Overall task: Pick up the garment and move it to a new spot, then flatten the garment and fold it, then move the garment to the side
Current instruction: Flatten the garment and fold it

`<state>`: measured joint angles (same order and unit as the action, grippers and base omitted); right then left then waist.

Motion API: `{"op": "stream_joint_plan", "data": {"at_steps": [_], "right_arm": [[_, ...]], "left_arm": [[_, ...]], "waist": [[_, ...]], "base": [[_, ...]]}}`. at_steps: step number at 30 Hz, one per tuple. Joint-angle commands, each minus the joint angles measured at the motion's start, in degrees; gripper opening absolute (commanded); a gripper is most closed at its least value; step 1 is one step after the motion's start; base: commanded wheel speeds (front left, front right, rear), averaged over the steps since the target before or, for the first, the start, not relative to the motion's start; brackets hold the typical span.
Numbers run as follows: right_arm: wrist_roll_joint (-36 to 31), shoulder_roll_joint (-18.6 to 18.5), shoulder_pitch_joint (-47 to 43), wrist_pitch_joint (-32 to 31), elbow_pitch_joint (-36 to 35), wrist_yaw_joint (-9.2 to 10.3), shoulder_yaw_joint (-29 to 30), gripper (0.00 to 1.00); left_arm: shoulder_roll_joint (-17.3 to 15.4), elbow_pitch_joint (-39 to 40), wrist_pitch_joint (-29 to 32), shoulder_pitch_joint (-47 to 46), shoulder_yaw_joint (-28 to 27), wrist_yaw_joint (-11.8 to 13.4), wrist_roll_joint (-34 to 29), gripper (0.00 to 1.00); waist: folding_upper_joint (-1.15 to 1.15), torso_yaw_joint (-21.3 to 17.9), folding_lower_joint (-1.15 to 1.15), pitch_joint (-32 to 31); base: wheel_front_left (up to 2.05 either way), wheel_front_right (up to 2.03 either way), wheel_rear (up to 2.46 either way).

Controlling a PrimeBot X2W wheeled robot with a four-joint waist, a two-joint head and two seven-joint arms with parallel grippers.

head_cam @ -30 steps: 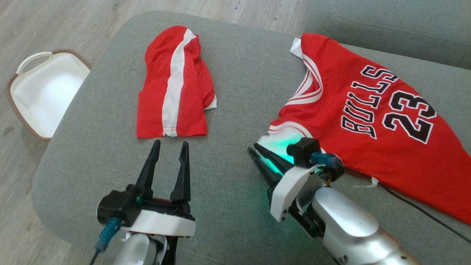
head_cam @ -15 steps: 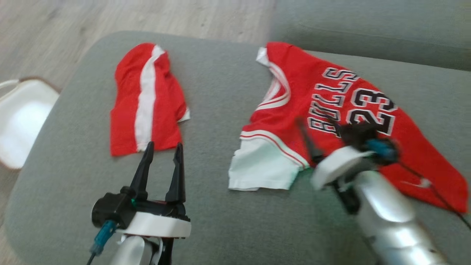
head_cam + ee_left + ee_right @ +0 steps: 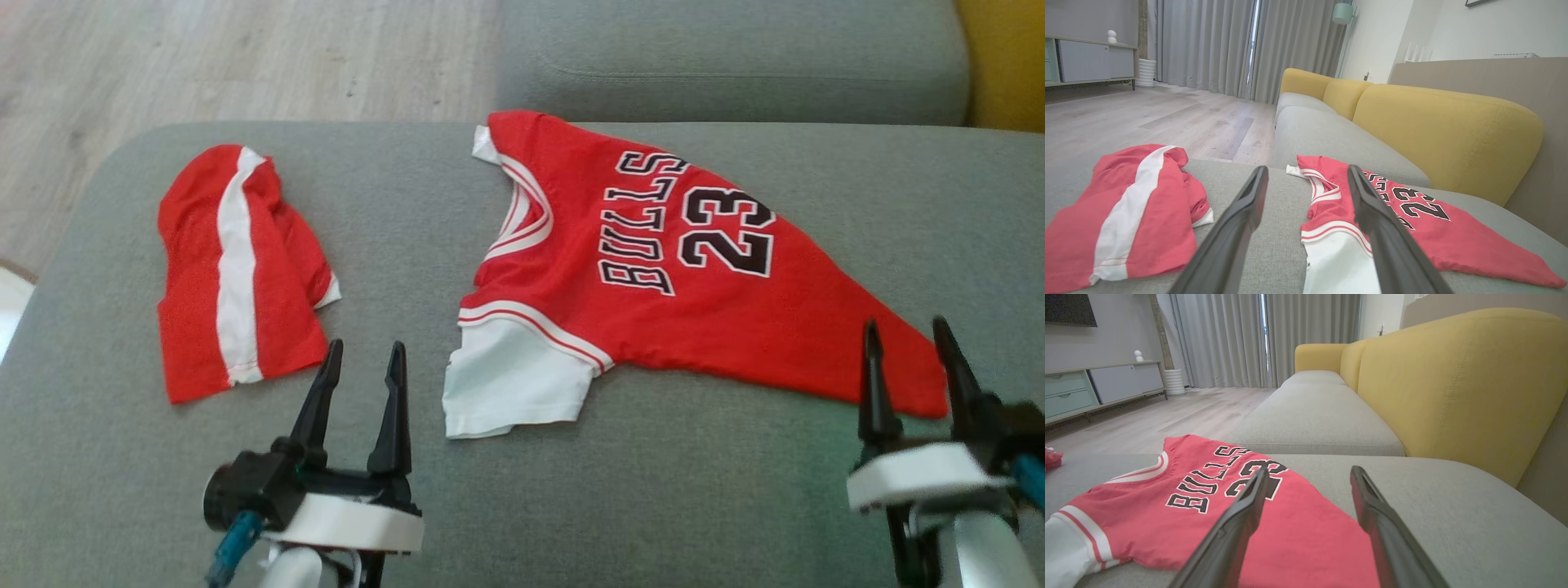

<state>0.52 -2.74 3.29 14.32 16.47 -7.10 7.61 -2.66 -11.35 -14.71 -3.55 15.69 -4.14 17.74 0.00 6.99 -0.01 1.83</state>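
Head view: red jersey (image 3: 653, 269) spread on grey sofa cushion (image 3: 522, 506); red shorts (image 3: 237, 278) apart, to its left. Left gripper (image 3: 366, 345) open, empty. Right gripper (image 3: 904, 323) open, empty, near jersey's hem corner.
Left wrist view: fingers parted, nothing held.
Right wrist view: fingers parted, empty, jersey beneath.

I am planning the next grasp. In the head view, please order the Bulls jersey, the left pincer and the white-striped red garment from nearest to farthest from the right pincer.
From the right pincer:
1. Bulls jersey, hem corner under its fingers.
2. Left pincer, far to the left.
3. White-striped red garment, leftmost.
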Motion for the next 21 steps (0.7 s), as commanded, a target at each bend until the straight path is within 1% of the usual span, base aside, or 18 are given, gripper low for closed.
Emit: {"op": "stream_joint_plan", "data": {"at_steps": [1,5,12,18,21], "right_arm": [[0.7,-0.2,0.0,0.7,-2.2,-0.39,-1.5,1.00],[2.4,-0.2,-2.5,0.7,-3.6,-0.39,-2.2,1.00],[3.1,-0.1,-2.6,0.7,-4.2,-0.39,-2.1,1.00],[3.6,-0.1,-2.3,0.7,-3.8,-0.39,-1.8,1.00],[3.8,-0.1,-2.1,0.7,-3.7,-0.39,-2.1,1.00]], "left_arm": [[-0.2,1.5,-0.3,-0.8,-1.5,-0.4,0.0,1.00],[-0.2,1.1,-0.3,-0.6,-1.3,-0.4,0.4,1.00],[-0.2,-0.1,-0.3,-0.9,-0.4,-0.7,0.2,1.00],[-0.2,-2.9,-0.3,-1.5,0.8,-1.5,0.0,1.00],[-0.2,-6.2,-0.3,-1.9,2.5,-2.0,0.0,1.00]], "waist": [[0.00,-0.7,0.01,-0.2],[0.00,-1.2,0.01,-0.3],[0.00,-1.4,0.01,0.1],[0.00,-1.2,0.01,0.0],[0.00,-1.3,0.01,0.1]], "base": [[0.00,0.00,0.00],[0.00,0.00,0.00],[0.00,0.00,0.00],[0.00,0.00,0.00],[0.00,0.00,0.00]]}}
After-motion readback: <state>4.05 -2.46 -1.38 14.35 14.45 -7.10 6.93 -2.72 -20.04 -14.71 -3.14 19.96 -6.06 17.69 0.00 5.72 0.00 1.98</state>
